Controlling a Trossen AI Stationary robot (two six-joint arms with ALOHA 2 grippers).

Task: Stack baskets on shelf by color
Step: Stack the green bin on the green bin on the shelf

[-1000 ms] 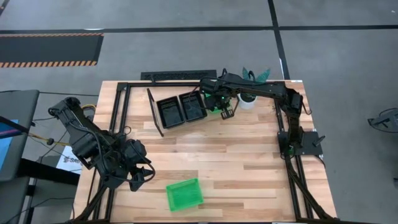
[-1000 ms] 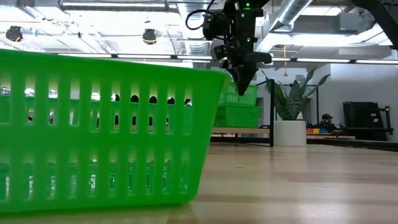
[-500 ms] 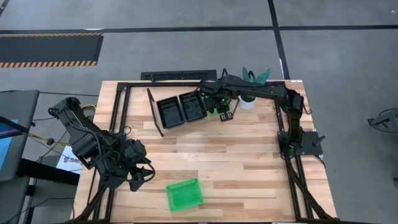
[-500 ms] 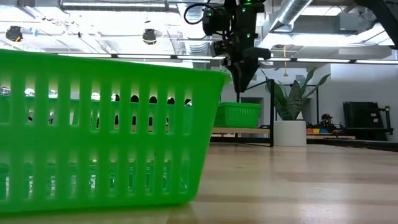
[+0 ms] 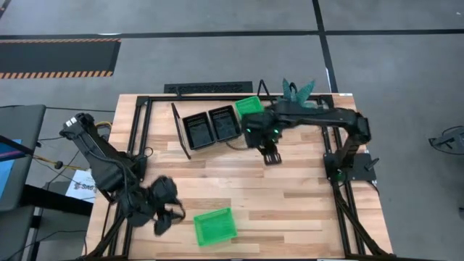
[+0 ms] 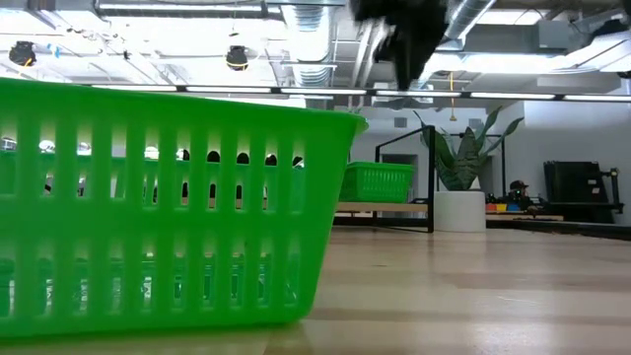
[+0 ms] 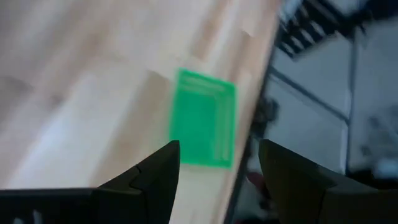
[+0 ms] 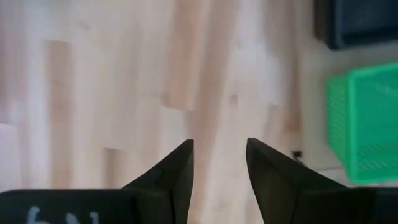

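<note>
- The loose green basket (image 5: 214, 226) lay on the tabletop (image 5: 290, 196) at its near edge, well apart from the shelf (image 5: 217, 142). It sat mouth up, its long axis roughly along the tabletop's width, turned slightly off square.
- The left gripper (image 5: 164, 217) hovered just beside that basket on its left, jaws spread and empty. In the left wrist view the basket (image 7: 203, 117) showed ahead, between the fingers (image 7: 158, 174).
- To do this pick well, I judged the left arm should turn its wrist so the jaws straddle one wall, across its thin rim, then lift level.
- The right gripper (image 5: 270, 154) hung over bare tabletop just in front of the shelf, jaws parted, holding nothing.
- Farther back, two black baskets (image 5: 212, 127) sat side by side on the shelf, long axes running front to back.
- A green basket (image 5: 249, 106) rested at the shelf's right end, tilted a little; the next green one belonged on it.
</note>
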